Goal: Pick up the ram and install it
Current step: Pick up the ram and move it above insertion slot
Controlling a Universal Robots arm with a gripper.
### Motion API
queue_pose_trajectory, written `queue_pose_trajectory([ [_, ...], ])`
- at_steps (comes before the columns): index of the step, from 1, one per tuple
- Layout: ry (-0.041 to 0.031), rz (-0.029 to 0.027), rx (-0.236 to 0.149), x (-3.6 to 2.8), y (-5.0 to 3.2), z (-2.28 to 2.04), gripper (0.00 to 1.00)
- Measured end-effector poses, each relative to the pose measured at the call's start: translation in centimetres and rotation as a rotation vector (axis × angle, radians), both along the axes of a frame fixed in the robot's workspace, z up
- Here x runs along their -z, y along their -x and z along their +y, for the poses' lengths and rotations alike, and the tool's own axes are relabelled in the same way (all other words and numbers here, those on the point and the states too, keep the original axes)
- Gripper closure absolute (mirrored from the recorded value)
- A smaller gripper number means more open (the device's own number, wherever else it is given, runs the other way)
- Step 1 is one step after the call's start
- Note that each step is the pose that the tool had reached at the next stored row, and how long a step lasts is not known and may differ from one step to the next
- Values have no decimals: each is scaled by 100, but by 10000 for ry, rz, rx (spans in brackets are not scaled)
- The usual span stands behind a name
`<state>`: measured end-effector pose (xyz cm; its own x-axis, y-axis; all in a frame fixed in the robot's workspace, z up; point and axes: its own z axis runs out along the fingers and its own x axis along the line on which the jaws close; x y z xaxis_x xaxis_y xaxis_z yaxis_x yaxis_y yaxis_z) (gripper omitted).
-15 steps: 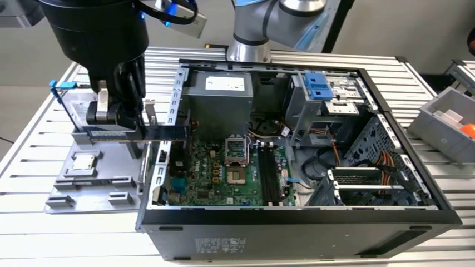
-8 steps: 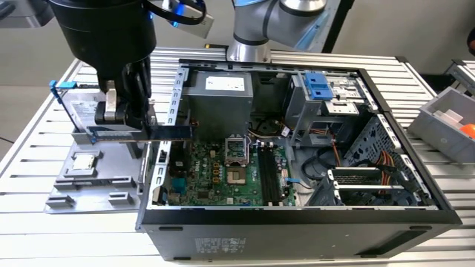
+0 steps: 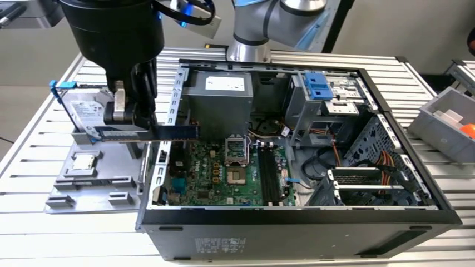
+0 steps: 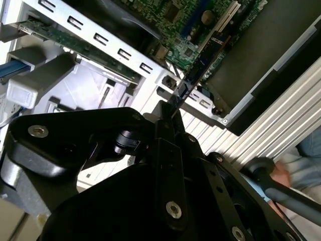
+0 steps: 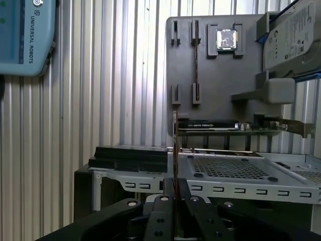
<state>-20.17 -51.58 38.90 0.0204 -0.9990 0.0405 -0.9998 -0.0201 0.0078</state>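
I see the gripper point(image 3: 130, 130) clamped narrow near the middle of the ram point(image 3: 174, 131), which is held level, long edge down. In the exterior view the ram crosses above the wall of the open case point(image 3: 297, 216) on the exterior view's left. One end is over the motherboard point(image 3: 215, 172), close beside the grey metal box at the back. It touches nothing but the claw.

The memory slots point(image 3: 268, 175) lie well apart from the ram, toward the exterior view's right. The space above the board is open between them. A drive cage point(image 3: 319, 94) and loose cables crowd the near corner on the exterior view's right.

In the second wrist view the fingers point(image 4: 165, 150) meet on the ram point(image 4: 198, 65), which runs out over the green board. In the first wrist view the ram point(image 5: 174, 150) is edge-on, a thin line rising from the gripper point(image 5: 175, 193).

The grey tray point(image 3: 89, 192) sits on the slatted table point(image 3: 74, 239), just beside the case on the exterior view's left. It holds a hard drive point(image 3: 82, 111) in a blue-edged bracket, a small square processor point(image 3: 82, 161) and a dark card point(image 5: 208, 124) standing on edge nearest the case. In the first wrist view a thin dark strip point(image 5: 195, 60) sits between the tray's clips; I cannot tell what it is.

A grey bin point(image 3: 438, 117) at the exterior view's right edge holds something orange.
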Motion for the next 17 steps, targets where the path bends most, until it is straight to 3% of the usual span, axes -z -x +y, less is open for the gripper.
queue_pose_trajectory([
  [17, 0, 0, 0, 0, -167, 0, 100],
])
